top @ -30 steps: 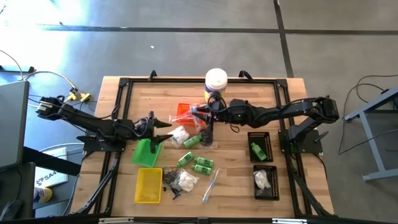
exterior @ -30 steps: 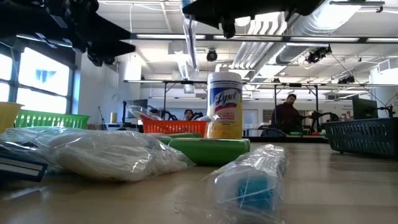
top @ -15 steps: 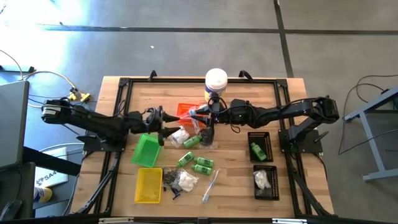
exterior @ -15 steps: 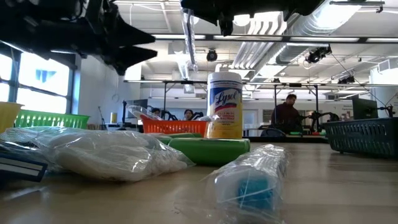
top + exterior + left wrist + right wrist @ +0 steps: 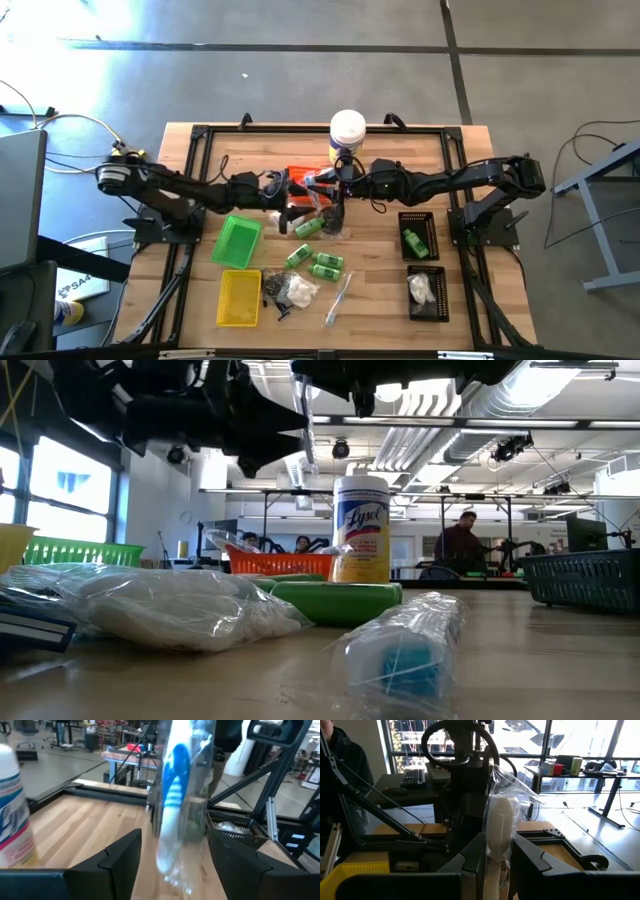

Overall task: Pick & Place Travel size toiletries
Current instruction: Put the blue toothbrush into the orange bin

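Note:
My right gripper (image 5: 322,183) is shut on a thin clear-wrapped stick (image 5: 500,820) above the middle of the table. The stick also shows in the low view (image 5: 303,420) and, blue and white, in the left wrist view (image 5: 177,780). My left gripper (image 5: 287,190) is open and close beside it on the left. Its fingers (image 5: 120,860) stand on either side of the stick without plainly touching it. Green bottles (image 5: 308,228), a bag of white fluff (image 5: 290,215), black pieces (image 5: 275,290) and a second wrapped stick (image 5: 338,298) lie on the table. My right gripper pinches the wrapped stick between its two fingers (image 5: 475,855) at the stick's upper part (image 5: 496,851). The stick hangs below the gripper, nearly upright and clear of the table, with its lower end free (image 5: 310,465).
A white canister with a yellow label (image 5: 347,130) stands at the far middle, with an orange tray (image 5: 298,176) beside it. A green tray (image 5: 235,242) and a yellow tray (image 5: 238,298) lie at the left. Two black trays (image 5: 417,235) (image 5: 425,292) lie at the right. People show in the room beyond.
My left gripper has gone toward the table's right edge, from over the green tray up to the hanging stick and my right gripper. My right gripper and the stick have kept still.

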You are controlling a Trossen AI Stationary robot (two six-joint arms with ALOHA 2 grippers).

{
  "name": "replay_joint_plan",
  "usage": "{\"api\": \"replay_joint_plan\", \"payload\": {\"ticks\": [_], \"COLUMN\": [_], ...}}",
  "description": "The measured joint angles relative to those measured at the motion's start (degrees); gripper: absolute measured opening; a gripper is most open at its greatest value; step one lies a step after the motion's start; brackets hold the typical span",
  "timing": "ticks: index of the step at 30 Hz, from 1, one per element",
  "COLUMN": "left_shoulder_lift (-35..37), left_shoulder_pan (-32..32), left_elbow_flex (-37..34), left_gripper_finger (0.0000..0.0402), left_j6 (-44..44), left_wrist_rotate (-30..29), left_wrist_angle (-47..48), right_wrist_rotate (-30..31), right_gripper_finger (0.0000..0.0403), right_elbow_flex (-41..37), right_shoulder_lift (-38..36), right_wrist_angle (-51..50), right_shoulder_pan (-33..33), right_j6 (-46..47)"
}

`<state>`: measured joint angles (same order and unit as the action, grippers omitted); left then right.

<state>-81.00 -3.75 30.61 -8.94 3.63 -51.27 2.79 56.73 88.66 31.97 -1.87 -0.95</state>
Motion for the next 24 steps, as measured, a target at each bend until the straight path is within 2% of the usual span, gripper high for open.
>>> {"api": "replay_joint_plan", "payload": {"ticks": [8,15,18,24], "left_shoulder_lift": [-1.3,-1.3,-1.3,-1.3], "left_shoulder_pan": [0.0,0.0,0.0,0.0], "left_elbow_flex": [3.1,3.1,3.1,3.1], "left_gripper_finger": [0.0217,0.0144,0.0114,0.0069], "left_j6": [0.1,0.1,0.1,-0.1], "left_wrist_rotate": [0.1,0.1,-1.6,-3.0], "left_wrist_angle": [1.7,1.5,1.3,1.3], "right_wrist_rotate": [0.0,0.0,0.0,0.0], "right_gripper_finger": [0.0064,0.0064,0.0064,0.0064], "right_elbow_flex": [0.0,0.0,0.0,0.0], "right_shoulder_lift": [0.0,0.0,0.0,0.0], "right_wrist_angle": [-0.4,-0.4,-0.4,-0.5], "right_shoulder_pan": [0.0,0.0,0.0,0.0], "right_j6": [0.0,0.0,0.0,0.0]}}
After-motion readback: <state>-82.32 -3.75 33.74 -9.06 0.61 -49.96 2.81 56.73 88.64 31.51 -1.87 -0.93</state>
